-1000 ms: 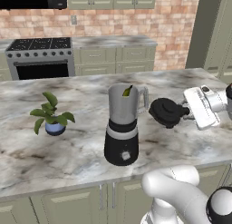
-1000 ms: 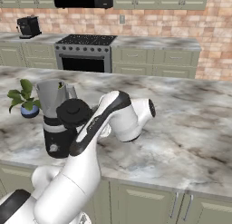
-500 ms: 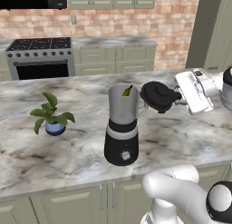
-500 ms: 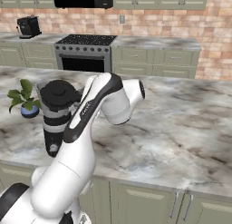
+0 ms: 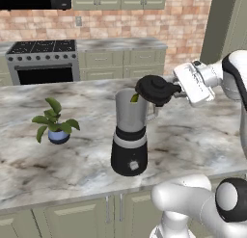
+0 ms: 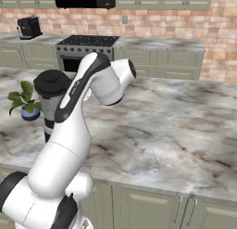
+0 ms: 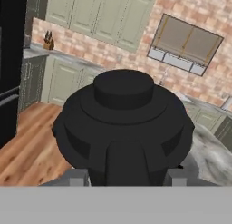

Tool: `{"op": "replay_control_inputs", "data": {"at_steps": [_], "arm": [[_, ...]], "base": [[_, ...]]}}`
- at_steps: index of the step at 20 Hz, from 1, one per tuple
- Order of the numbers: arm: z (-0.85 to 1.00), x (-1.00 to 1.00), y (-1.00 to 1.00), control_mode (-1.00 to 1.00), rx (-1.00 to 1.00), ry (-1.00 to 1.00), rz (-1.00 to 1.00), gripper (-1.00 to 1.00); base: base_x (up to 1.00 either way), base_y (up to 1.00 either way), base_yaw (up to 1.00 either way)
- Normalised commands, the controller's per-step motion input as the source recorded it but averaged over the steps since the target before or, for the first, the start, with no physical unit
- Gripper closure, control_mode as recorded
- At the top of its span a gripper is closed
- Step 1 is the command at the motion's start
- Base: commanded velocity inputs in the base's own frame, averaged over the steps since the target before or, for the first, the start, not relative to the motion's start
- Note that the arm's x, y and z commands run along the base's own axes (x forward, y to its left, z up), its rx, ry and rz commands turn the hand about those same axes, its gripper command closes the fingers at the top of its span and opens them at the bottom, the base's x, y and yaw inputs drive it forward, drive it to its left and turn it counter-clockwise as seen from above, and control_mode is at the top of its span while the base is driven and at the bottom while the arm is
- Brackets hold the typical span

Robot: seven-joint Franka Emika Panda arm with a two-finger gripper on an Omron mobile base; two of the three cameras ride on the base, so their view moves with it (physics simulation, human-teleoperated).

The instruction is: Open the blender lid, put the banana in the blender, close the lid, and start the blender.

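Claw: two-finger, pinched on the blender lid by its side tab; held in the air, lid tilted, at the upper right rim of the jar, just beside it and not seated. In the hand view the lid sits close before the camera, knob toward the lens. Blender: grey jar on black-and-silver base with small white knob, upright on the marble counter, jar mouth uncovered. Banana: a yellow-green tip shows inside the jar at its rim. Potted plant: leafy, in blue pot, on the counter well left of the blender. Stove: against the brick back wall.
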Motion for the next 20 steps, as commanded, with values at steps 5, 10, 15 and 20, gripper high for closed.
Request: {"op": "replay_control_inputs", "data": {"at_steps": [5,10,15,20], "arm": [[0.00,0.44,0.08,-1.00,-0.06,0.05,0.00,1.00],[0.00,0.13,0.20,-1.00,-0.08,0.07,-0.06,1.00],[0.00,0.03,0.32,-1.00,-0.13,0.13,-0.15,1.00],[-0.10,0.07,0.26,-1.00,-0.12,0.08,-0.14,1.00]], "base": [[0.00,0.00,0.00],[0.00,0.00,0.00],[0.00,0.00,0.00],[0.00,0.00,0.00]]}}
